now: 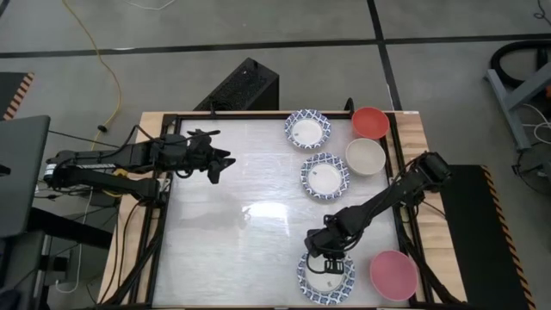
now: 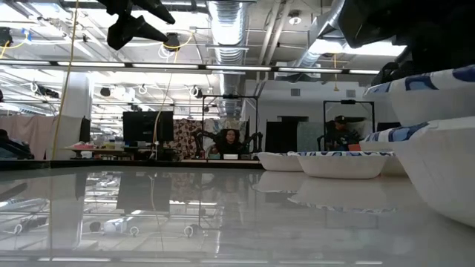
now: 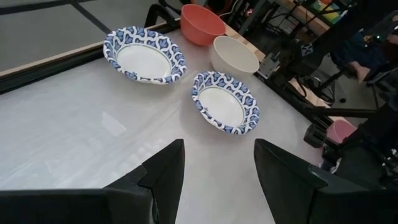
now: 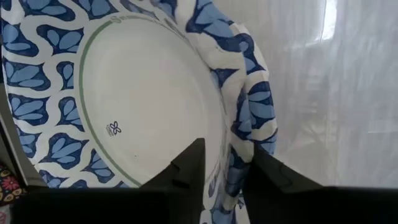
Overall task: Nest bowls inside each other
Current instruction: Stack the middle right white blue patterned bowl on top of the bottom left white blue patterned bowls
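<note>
right tool (image 1: 328,266) astride stacked bowls' (image 1: 312,287) rim (parted)

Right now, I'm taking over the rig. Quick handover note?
Left gripper: open, empty, hovering over the table's left side.
Right gripper: at the near edge, fingers straddling the rim of the top bowl of the blue-rimmed stack; grip unclear, treat it as mid-release.
Done: one blue-rimmed bowl sits in another there, slightly off-centre in the right wrist view.
Left: pink bowl beside the stack; two blue-rimmed bowls, far and middle, red bowl and cream bowl on the far right, all single.
</note>
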You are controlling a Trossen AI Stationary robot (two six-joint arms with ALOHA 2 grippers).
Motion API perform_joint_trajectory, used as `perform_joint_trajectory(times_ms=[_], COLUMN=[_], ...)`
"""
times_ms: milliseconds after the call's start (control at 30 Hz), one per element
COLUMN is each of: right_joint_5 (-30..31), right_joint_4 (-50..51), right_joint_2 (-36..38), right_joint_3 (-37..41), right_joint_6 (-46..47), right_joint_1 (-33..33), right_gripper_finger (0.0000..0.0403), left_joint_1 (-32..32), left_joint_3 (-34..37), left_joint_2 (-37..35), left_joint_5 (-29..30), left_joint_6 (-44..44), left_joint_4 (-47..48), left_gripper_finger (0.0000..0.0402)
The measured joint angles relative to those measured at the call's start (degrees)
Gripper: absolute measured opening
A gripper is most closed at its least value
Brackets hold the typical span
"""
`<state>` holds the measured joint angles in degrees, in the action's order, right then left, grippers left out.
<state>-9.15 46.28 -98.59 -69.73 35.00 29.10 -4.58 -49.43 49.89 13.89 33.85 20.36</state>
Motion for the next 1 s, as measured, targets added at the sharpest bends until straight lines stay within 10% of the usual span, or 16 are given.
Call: perform_joint_trajectory(times_ms=[300,1000], right_joint_5=[0.16,8.08], right_joint_4=[2.22,3.28], right_joint_2=[0.02,1.18], right_joint_3=[-4.43,-6.78], right_joint_6=[-5.47,-15.87], right_joint_1=[-0.35,2.70], right_gripper_finger=[0.0165,0.0135], left_joint_1=[-0.02,0.08], left_joint_3=[0.00,0.00], left_joint_2=[0.00,0.00], left_joint_5=[0.12,0.26], left_joint_6=[-0.22,-0.14], left_joint_4=[-0.09,-0.15], left_gripper_finger=[0.0183,0.0183])
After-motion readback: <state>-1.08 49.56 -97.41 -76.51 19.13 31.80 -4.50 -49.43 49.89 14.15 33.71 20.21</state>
